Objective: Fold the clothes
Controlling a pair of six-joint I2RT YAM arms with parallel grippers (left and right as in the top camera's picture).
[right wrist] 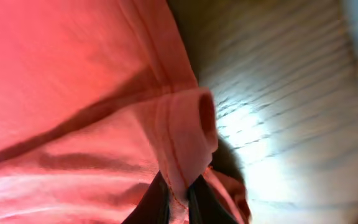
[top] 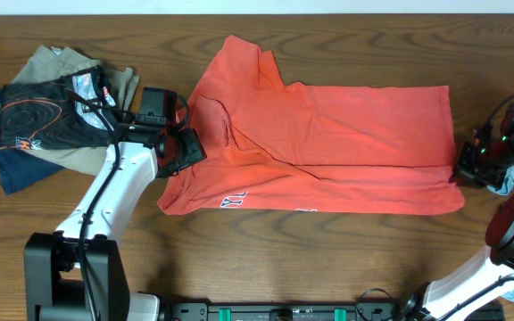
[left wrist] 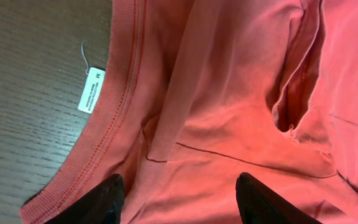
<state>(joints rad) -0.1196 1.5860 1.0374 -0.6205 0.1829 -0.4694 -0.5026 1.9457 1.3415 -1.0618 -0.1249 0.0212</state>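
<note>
The clothes here are chiefly a coral-red T-shirt lying spread across the middle of the table, with white lettering near its front edge. My left gripper hovers open over the collar end. In the left wrist view its fingers stand wide apart above the cloth, beside the ribbed neckline and white tag. My right gripper is at the shirt's right edge. In the right wrist view it is shut on a pinched fold of the hem. A light-blue cloth peeks out beneath the right arm.
A pile of other garments, tan, dark blue and black with an orange print, sits at the far left. Bare wooden table shows in front of the shirt and along the back. Both arm bases stand at the front edge.
</note>
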